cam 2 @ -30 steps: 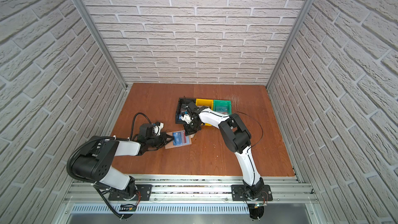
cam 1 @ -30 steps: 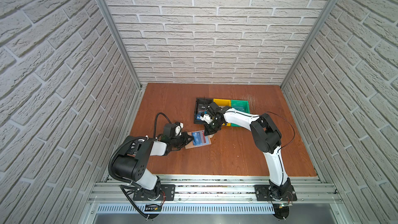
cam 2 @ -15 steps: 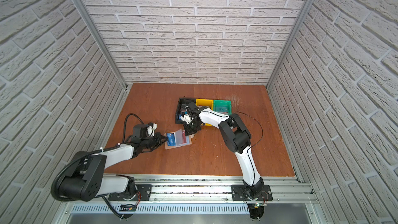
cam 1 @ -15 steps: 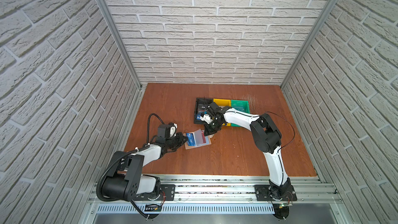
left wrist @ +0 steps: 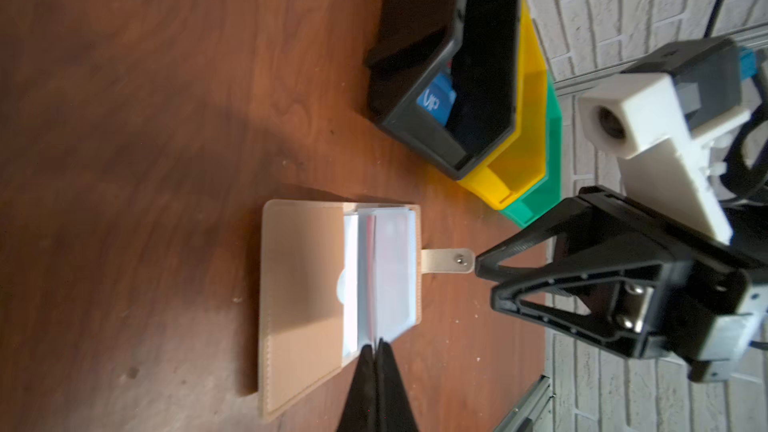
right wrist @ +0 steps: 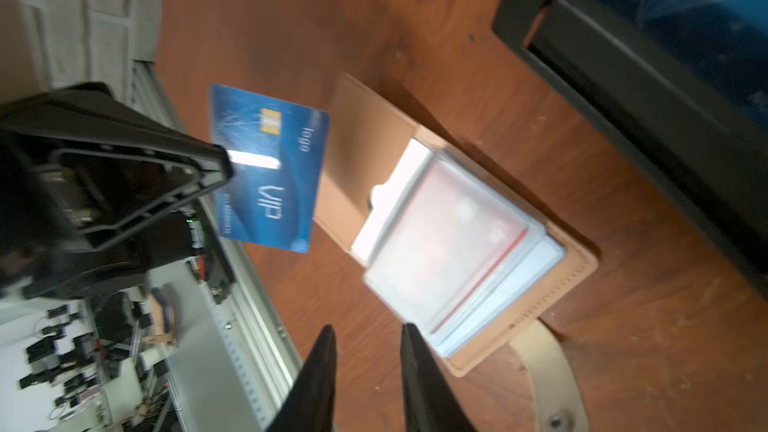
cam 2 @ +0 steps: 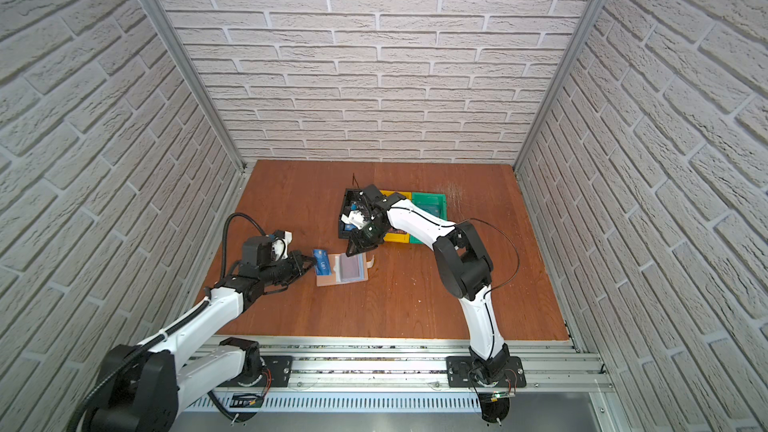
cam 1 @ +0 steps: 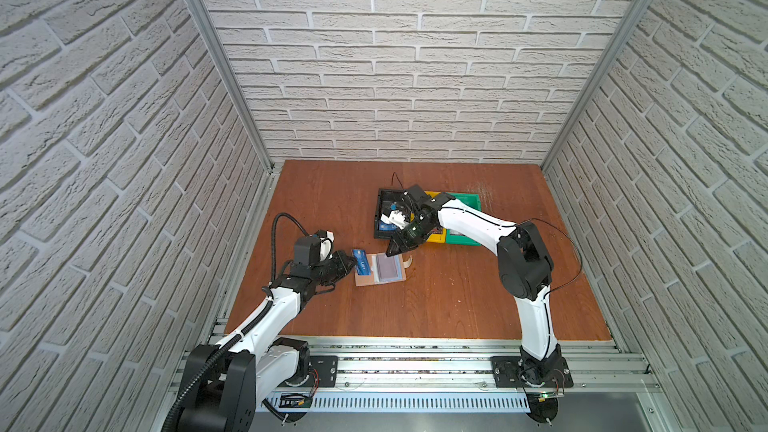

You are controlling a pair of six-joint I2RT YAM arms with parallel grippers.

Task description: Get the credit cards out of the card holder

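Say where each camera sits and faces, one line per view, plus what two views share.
Top views: high over the near rail, looking down on the table and both whole arms; the left gripper pinches the blue card.
Left wrist: on the left arm, looking past the shut left gripper at the card holder, black bin and right gripper.
Right wrist: on the right arm, looking past the open right gripper at the card holder and blue card.
Shared: both wrist views show the card holder.

Blue card (right wrist: 268,168) raised, card holder (left wrist: 303,268) open

Sleeved credit cards (right wrist: 453,238) blurred — print unreadable; snap tab (right wrist: 548,384) in view.
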